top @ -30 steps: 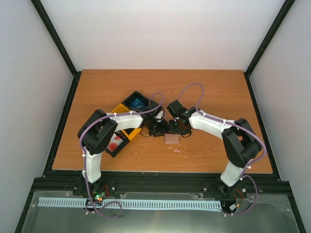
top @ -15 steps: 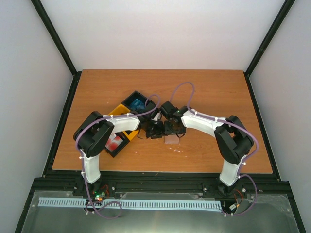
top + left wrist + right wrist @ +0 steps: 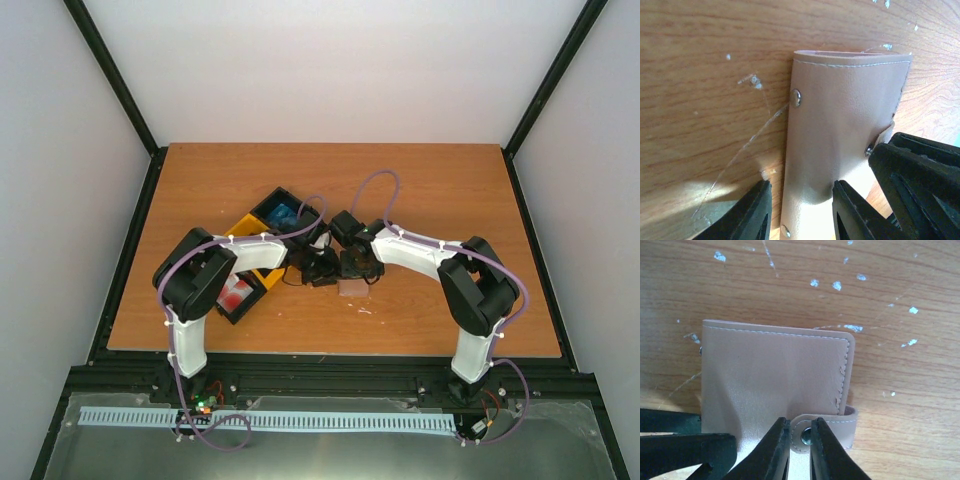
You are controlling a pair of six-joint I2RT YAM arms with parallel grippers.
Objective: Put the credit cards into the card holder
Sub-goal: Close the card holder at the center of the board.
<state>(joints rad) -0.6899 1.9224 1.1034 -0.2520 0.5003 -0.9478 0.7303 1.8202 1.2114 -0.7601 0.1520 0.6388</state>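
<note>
The pinkish-tan card holder (image 3: 352,287) lies folded shut on the table between both grippers. In the left wrist view, my left gripper (image 3: 801,210) is open and straddles the holder's (image 3: 840,125) near edge, one finger on the wood and one finger (image 3: 852,210) pressing on the leather. In the right wrist view, my right gripper (image 3: 801,445) is pinched on the holder's (image 3: 775,370) strap tab (image 3: 832,427), at its snap stud. Blue credit cards (image 3: 283,212) and red-and-white credit cards (image 3: 238,293) lie in bins at the left.
A black bin (image 3: 270,200), a yellow bin (image 3: 245,225) and another black bin (image 3: 228,310) stand in a diagonal row left of the grippers, partly under the left arm. Black frame posts stand at the table's back corners.
My right arm has turned slightly at the card holder. My left gripper has shifted slightly. The holder has stayed in place.
</note>
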